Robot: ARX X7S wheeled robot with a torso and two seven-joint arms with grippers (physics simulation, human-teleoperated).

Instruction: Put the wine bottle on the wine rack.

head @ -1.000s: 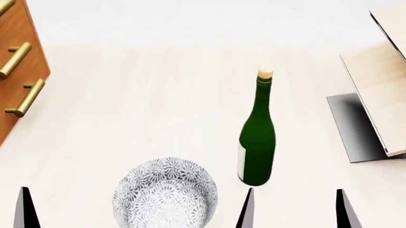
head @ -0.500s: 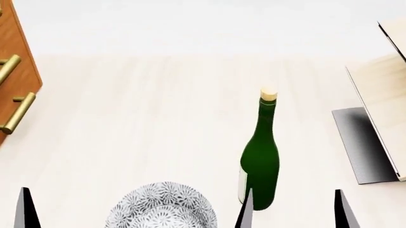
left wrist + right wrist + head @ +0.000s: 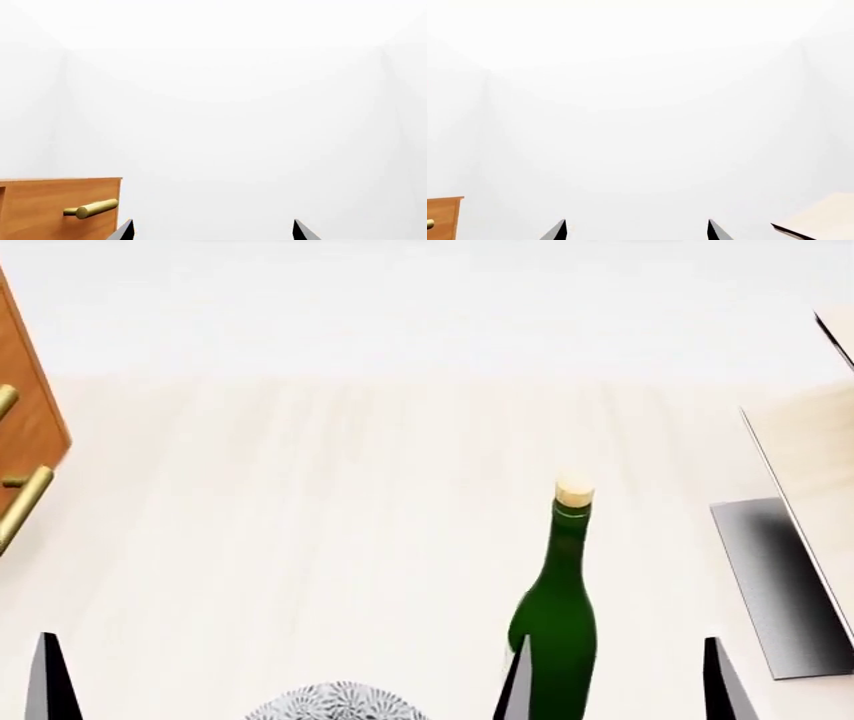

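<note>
The wine bottle (image 3: 558, 625), dark green with a pale cork, stands upright on the pale table in the head view, its base cut off by the frame's lower edge. The wine rack (image 3: 811, 470) shows at the right edge as slanted light boards over a grey metal base; a board corner (image 3: 817, 220) also appears in the right wrist view. My right gripper (image 3: 618, 685) is open, low in the head view, its left finger overlapping the bottle's body. My left gripper (image 3: 213, 232) is open and holds nothing; only one of its fingers (image 3: 51, 685) shows in the head view.
A brown drawer cabinet (image 3: 27, 430) with brass handles stands at the left edge, also visible as the cabinet (image 3: 60, 207) in the left wrist view. A patterned bowl (image 3: 334, 705) peeks in at the bottom, left of the bottle.
In the head view the bottle, bowl and table have slid downward, while the cabinet and rack have shifted outward. The finger tips keep their places in the frame.
</note>
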